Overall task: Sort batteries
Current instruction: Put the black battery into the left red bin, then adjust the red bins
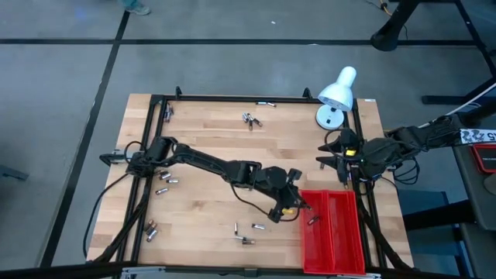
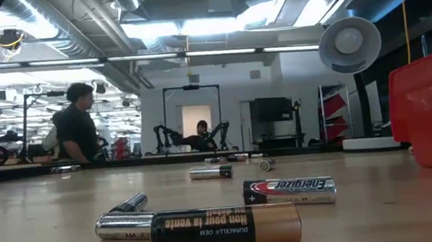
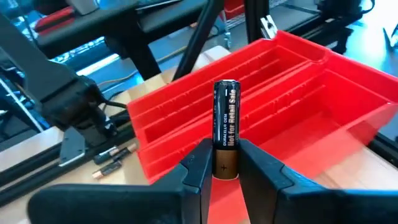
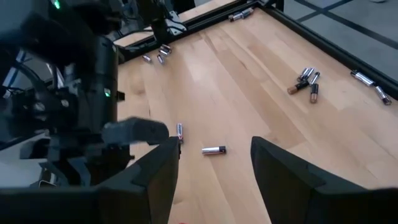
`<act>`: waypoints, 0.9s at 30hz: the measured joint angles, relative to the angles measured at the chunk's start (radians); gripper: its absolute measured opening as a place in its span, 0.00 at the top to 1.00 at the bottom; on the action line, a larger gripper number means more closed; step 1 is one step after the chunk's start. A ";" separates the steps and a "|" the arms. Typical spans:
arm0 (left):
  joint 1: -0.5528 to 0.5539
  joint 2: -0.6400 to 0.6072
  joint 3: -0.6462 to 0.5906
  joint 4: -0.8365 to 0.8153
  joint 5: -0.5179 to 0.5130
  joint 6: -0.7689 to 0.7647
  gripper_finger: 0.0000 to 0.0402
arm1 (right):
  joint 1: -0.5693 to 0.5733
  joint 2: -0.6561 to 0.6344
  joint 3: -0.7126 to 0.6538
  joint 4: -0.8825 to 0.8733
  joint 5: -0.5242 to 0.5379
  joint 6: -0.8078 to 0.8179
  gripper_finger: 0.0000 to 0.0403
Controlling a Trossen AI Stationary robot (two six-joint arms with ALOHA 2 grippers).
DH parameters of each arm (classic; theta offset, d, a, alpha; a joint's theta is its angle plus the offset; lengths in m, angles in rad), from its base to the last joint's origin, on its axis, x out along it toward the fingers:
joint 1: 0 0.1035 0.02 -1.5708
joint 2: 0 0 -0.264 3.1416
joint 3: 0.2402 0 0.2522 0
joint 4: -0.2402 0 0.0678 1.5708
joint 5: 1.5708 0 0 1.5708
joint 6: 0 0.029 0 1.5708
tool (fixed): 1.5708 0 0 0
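Batteries lie scattered on the wooden table: a cluster at the far side (image 1: 249, 118), some at the left (image 1: 165, 182), some near the front (image 1: 246, 241). Two lie close in the low view (image 2: 225, 229) (image 2: 289, 190). My left gripper (image 1: 293, 208) is at the left wall of the red tray (image 1: 332, 232), shut on a black-and-copper battery (image 3: 226, 118). My right gripper (image 1: 332, 153) hovers open at the table's right edge, nothing between its fingers (image 4: 214, 149). My left gripper pinches the battery's copper end (image 3: 225, 167) between its two fingers (image 3: 198, 163). The black end sticks out free beyond the fingertips. The gripper comes slanting down from the table's left. The battery is lifted clear, in front of the red tray's wall (image 3: 186, 118).
A white desk lamp (image 1: 337, 93) stands at the far right corner. A black frame (image 1: 232, 98) runs round the table. A small dark thing (image 1: 312, 221) lies inside the tray. People show in the room behind the table (image 2: 77, 122).
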 joint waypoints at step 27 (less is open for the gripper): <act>-0.017 -0.100 0.000 -0.359 -0.002 -0.049 0.66 | 0.000 0.002 0.000 0.021 -0.037 0.023 0.51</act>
